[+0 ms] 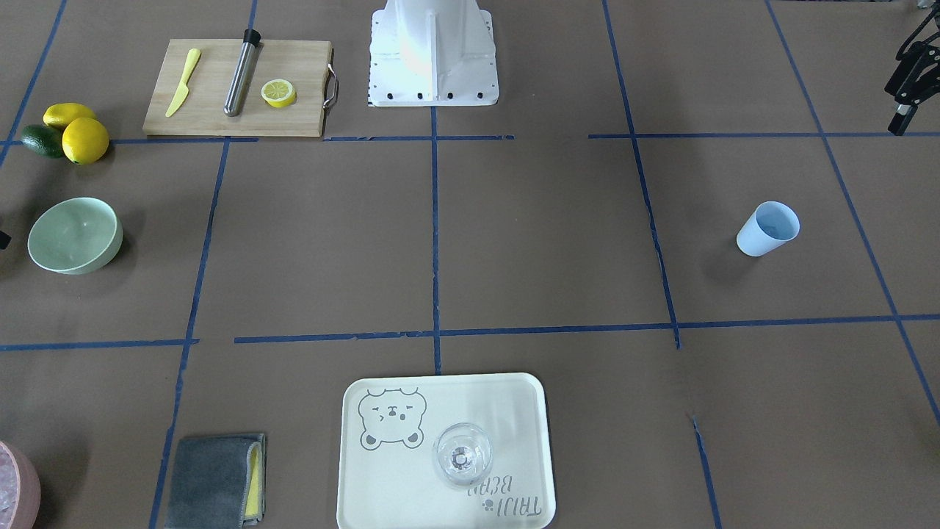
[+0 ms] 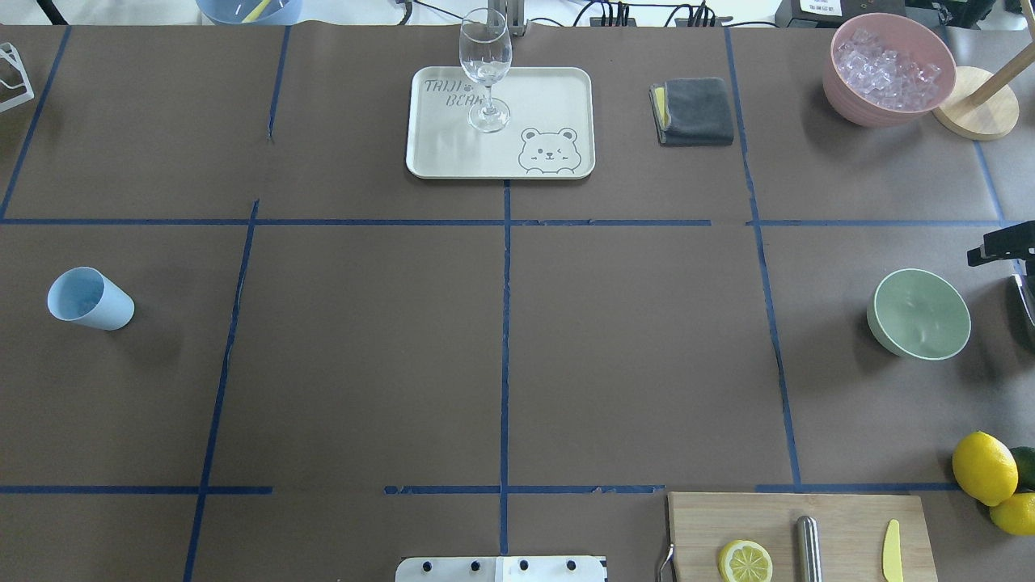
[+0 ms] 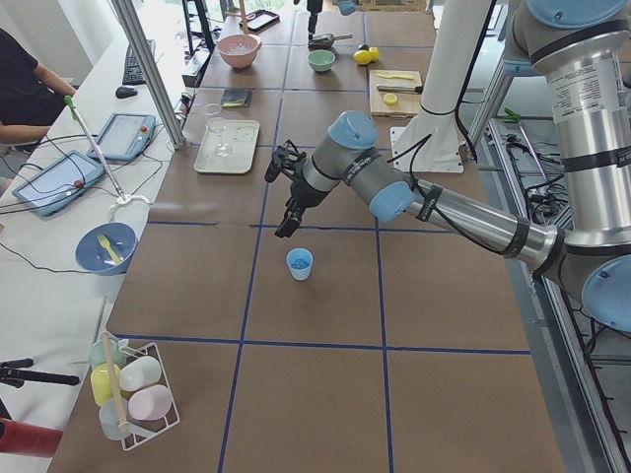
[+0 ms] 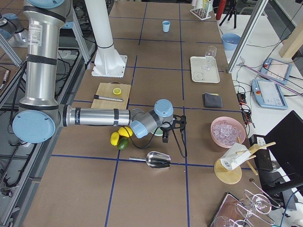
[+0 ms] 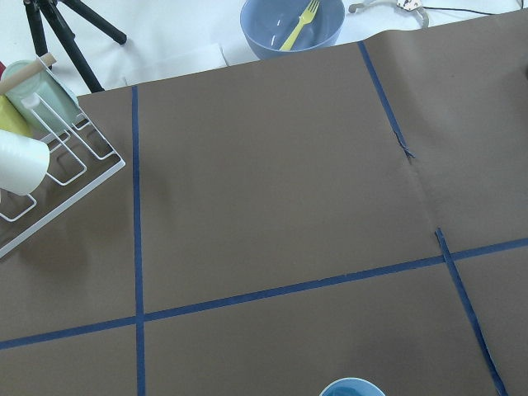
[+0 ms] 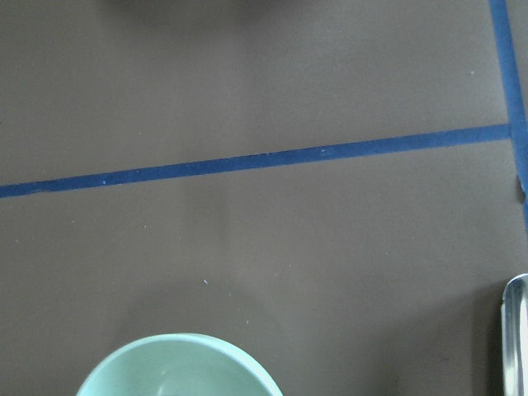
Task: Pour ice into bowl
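Note:
The pale mint-green bowl (image 2: 919, 314) (image 1: 73, 235) stands upright at the table's right end, and its rim (image 6: 177, 367) shows at the bottom of the right wrist view. Its floor (image 2: 916, 305) looks plain and empty. The blue cup (image 2: 89, 297) (image 1: 768, 228) (image 3: 299, 263) stands alone at the left end, and darker blue, glassy lumps show inside it. My left gripper (image 1: 909, 81) (image 3: 277, 201) hangs open above the table, apart from the cup. My right gripper (image 2: 1015, 273) (image 4: 173, 127) is open just beside the bowl and holds nothing.
A pink tub of whitish ice (image 2: 889, 69) stands at the far right, with a metal scoop (image 4: 154, 160) beyond the bowl. A tray (image 2: 566, 97) carries a wine glass (image 2: 485, 73). There are also a grey cloth (image 2: 695, 111), a cutting board (image 1: 235, 88), lemons (image 1: 84, 139), and a person at the side desk.

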`<state>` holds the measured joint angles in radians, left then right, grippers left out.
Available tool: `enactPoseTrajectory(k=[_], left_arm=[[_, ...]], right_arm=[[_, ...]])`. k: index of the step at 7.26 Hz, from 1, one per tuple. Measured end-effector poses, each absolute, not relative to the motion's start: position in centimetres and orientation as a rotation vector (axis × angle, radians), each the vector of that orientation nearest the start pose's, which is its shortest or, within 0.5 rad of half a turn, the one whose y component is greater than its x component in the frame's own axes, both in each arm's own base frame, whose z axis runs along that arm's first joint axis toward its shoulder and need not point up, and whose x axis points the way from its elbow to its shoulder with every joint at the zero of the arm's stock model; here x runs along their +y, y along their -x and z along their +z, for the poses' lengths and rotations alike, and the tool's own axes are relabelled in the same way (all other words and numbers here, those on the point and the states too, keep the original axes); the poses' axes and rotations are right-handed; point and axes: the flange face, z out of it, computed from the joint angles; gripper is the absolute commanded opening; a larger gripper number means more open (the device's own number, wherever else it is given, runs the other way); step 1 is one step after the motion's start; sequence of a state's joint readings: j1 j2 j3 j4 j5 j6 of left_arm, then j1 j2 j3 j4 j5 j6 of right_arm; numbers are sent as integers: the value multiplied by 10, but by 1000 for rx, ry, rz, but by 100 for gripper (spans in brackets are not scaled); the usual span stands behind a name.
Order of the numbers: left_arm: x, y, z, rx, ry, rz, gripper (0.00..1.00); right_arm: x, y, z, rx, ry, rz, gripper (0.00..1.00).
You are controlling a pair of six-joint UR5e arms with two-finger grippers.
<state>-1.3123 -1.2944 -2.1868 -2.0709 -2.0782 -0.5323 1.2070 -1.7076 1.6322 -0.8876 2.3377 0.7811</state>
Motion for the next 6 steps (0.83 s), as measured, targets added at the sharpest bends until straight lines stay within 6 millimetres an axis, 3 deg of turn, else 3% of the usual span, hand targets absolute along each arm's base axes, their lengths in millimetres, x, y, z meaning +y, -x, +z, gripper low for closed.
enactPoseTrajectory(k=[2, 3, 4, 5, 6], left_arm=[[-381, -16, 429, 784, -601, -73, 100], [-378, -26, 430, 797, -600, -92, 100], [-377, -45, 430, 805, -593, -113, 100], [-376, -62, 429, 811, -585, -128, 100], [-375, -70, 429, 816, -580, -134, 100]], right_arm=[[-433, 145, 621, -912, -94, 156, 100], [-428, 157, 627, -894, -93, 155, 100], [-424, 160, 632, -885, -87, 154, 62], [-419, 160, 636, -882, -78, 154, 11], [-415, 159, 639, -880, -69, 151, 0]])
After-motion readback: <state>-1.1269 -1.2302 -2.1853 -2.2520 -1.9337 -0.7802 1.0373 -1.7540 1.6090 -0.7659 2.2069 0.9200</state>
